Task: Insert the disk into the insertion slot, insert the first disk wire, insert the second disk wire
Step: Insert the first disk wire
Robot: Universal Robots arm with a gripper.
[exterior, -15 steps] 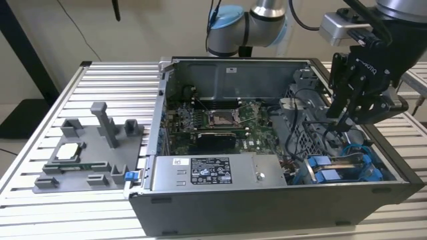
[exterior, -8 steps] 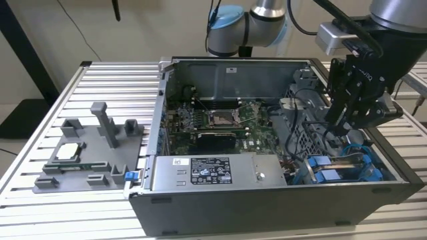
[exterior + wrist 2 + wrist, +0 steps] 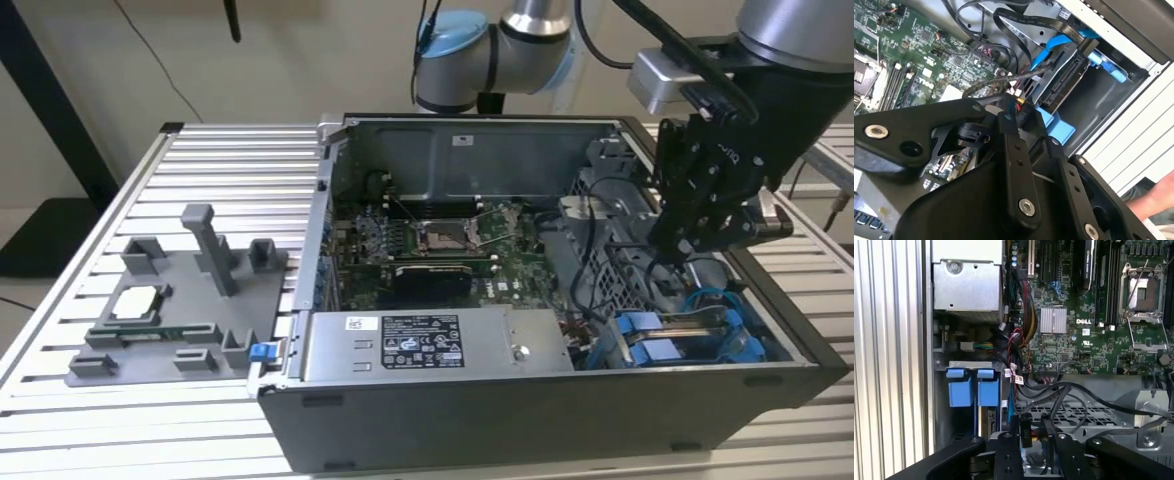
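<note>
At the exterior view's left, on the ribbed aluminium table (image 3: 240, 170), we see a matte grey plastic fixture (image 3: 200, 300). Mid-frame stands the open steel computer case (image 3: 467, 430). Its green motherboard (image 3: 514, 285) is exposed, and a long silver power-supply box (image 3: 427, 345) lies at lower centre.

At lower right the disk (image 3: 667, 345) sits in the insertion slot (image 3: 1104, 95), its glossy blue carrier frame down in the bay, so we judge the first step done. Just above it the black gripper (image 3: 683, 255) hangs inside the case. In the first wrist view its fingers look pinched on a small black wire connector (image 3: 1026, 432) trailing red and yellow leads. We judge the wiring unfinished. Whether the flat blue cable (image 3: 1046, 57) is plugged in, we cannot tell.
</note>
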